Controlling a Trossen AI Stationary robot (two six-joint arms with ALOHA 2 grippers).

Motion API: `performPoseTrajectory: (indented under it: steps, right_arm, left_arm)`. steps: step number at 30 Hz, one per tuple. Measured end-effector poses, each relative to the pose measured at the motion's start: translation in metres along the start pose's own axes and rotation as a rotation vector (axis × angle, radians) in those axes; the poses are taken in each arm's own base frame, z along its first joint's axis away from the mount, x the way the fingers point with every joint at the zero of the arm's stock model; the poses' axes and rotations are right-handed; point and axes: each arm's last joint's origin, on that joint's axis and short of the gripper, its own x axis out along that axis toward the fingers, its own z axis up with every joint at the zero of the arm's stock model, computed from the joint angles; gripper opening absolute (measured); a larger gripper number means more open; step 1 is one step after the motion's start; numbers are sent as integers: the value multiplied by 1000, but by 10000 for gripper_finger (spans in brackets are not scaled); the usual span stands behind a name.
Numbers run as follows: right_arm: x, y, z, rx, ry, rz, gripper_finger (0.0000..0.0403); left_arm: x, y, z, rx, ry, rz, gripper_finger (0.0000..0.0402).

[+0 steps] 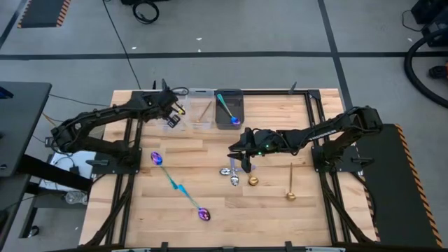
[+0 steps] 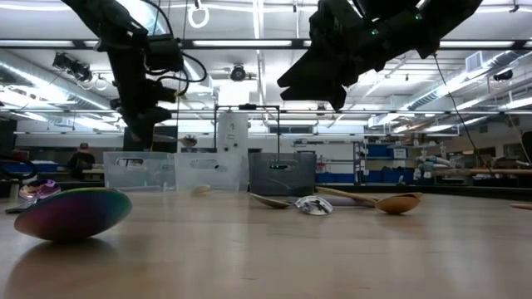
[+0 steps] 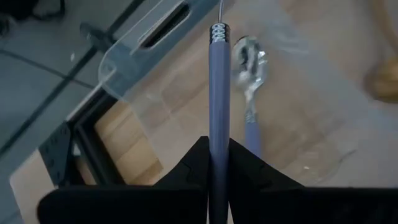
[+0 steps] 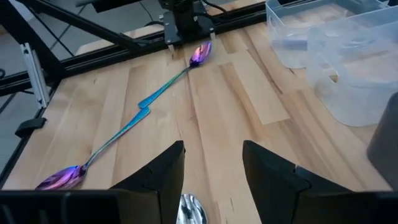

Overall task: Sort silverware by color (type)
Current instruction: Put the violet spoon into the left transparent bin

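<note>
The left gripper (image 1: 173, 113) hangs over the clear bin (image 1: 176, 115) at the far edge of the table (image 1: 280, 217), its fingers (image 3: 186, 171) clamped on the lilac handle of a silver spoon (image 3: 218, 106) that sticks straight out ahead of them. Just beyond those fingers, inside the clear bin, another lilac-handled silver spoon (image 3: 250, 68) lies with its bowl pointing away. Beside that bin stands a second clear bin (image 1: 201, 112) with a gold spoon (image 1: 204, 110) leaning in it, and next to that a dark bin (image 1: 229, 108) holding a teal-handled spoon (image 1: 227, 110) with a purple bowl. The right gripper (image 1: 246, 162) hovers over the middle of the table with its fingers (image 4: 165, 168) spread apart and nothing between them; a silver spoon bowl (image 4: 191, 210) shows right below them. Close by that bowl lies a gold spoon bowl (image 1: 253, 180), and a little farther off on the right arm's side a whole gold spoon (image 1: 290, 183). Out ahead of the right fingers, two more teal-handled spoons lie end to end on the wood, handles meeting, one purple bowl (image 4: 200, 53) far from the fingers and the other (image 4: 60, 178) near them.
</note>
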Motion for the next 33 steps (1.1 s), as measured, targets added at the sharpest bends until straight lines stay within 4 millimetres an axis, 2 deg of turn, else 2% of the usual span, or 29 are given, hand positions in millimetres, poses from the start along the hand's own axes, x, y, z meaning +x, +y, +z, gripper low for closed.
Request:
performPoseTrajectory:
  steps: [5, 18, 25, 33]
  right_arm:
    - [0, 2, 0, -13, 1, 5, 172]
    - [-1, 6, -1, -18, -3, 21, 172]
    - [-1, 7, -1, -18, -4, 21, 172]
    - [-1, 7, -1, -18, -4, 22, 172]
  left_arm:
    - [6, 6, -1, -40, 38, -32, 36]
    - [42, -10, -6, 2, 203, -49, 36]
    - [52, -14, -9, 17, 256, -46, 37]
    - [48, -14, -8, 1, 243, -46, 94]
